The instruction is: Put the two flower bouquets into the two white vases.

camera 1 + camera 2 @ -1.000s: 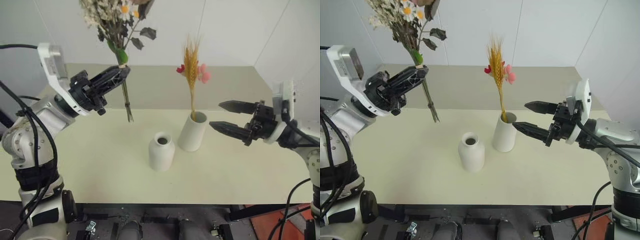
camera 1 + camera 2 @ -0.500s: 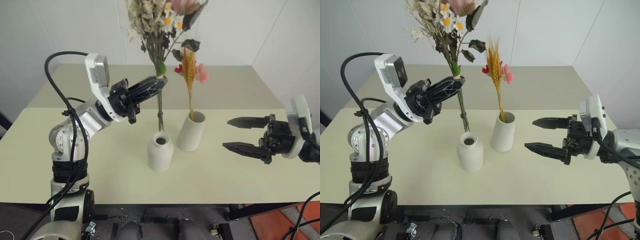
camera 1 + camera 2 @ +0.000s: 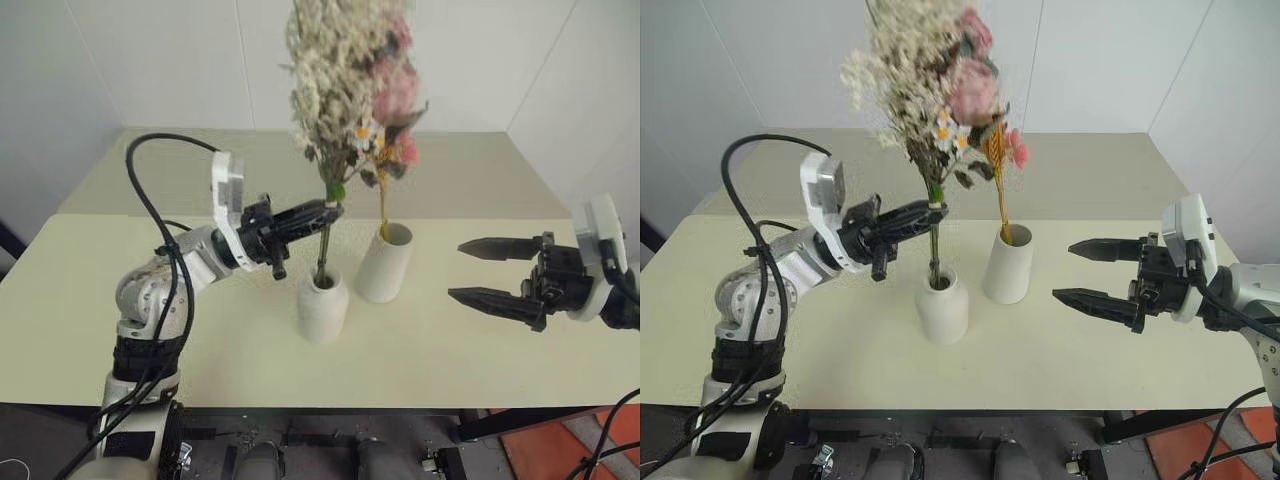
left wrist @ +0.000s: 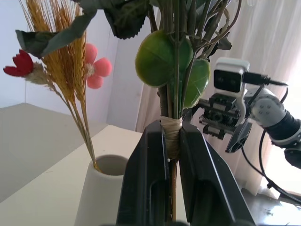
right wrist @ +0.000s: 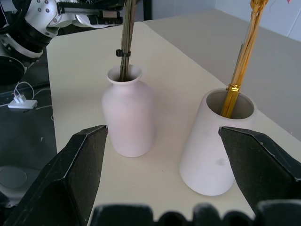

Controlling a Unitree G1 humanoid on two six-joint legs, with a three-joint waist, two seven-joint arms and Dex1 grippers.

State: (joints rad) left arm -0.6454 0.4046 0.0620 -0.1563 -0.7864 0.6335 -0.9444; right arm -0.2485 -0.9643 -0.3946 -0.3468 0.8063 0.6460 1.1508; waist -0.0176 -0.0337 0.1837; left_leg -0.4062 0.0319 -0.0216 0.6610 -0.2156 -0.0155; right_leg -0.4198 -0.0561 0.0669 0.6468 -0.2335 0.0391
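Left claw (image 3: 325,209) clamped on bushy bouquet (image 3: 345,90) at its tied stems, stem ends down in neck of short rounded vase (image 3: 322,305) on pale worktop (image 3: 200,340). Just beside, taller tapered vase (image 3: 384,262) with thin orange-yellow bunch (image 3: 382,160) standing in its mouth. Right claw (image 3: 480,271) off to the right, spread wide, empty, well apart from both vases.

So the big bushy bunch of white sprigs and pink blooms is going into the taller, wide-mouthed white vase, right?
Not quite. In the right wrist view its stems enter the short, rounded, narrow-necked white vase. The taller wide-mouthed white vase holds the thin orange-yellow bunch.
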